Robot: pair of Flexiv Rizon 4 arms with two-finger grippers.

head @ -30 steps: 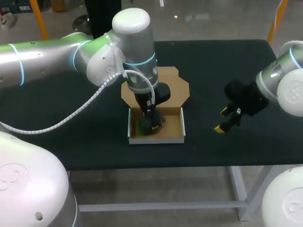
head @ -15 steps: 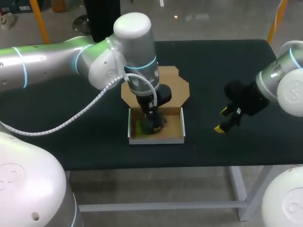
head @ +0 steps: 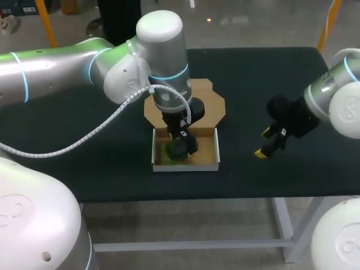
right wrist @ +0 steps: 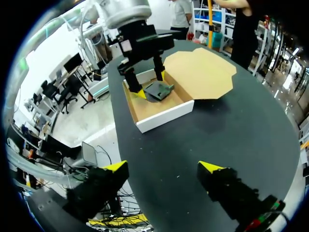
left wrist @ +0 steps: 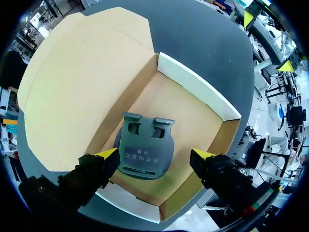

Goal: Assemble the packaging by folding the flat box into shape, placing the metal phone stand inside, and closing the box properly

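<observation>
two arms stand at the dark tabletop [head: 270, 73]. the left arm [head: 157, 62] comes in from the side and turns steeply down over the box [head: 185, 166], its wrist close to upright, so that the left end effector [head: 179, 147] sits down inside the tray of the box. its fingers [left wrist: 96, 169] are spread wide, one on either side of the metal phone stand [left wrist: 145, 152]. one yellow tip lies just beside the stand's edge and the other stands apart from it, so nothing is gripped. the stand lies flat on the floor of the box, toward the box's left wall and nearer its far wall, with bare cardboard between it and the box's right wall. all four low walls of the box are up. the lid flap [head: 211, 104] joins the far wall of the box and lies open and flat on the tabletop behind it, partly hidden by the left arm's wrist. the front wall of the box is near the tabletop's near edge. the right arm [head: 337, 95] is well to the right of the box, and the right end effector [head: 263, 143] hangs tilted above bare tabletop, fingers wide apart and holding nothing. only open dark tabletop lies between it and the box.
</observation>
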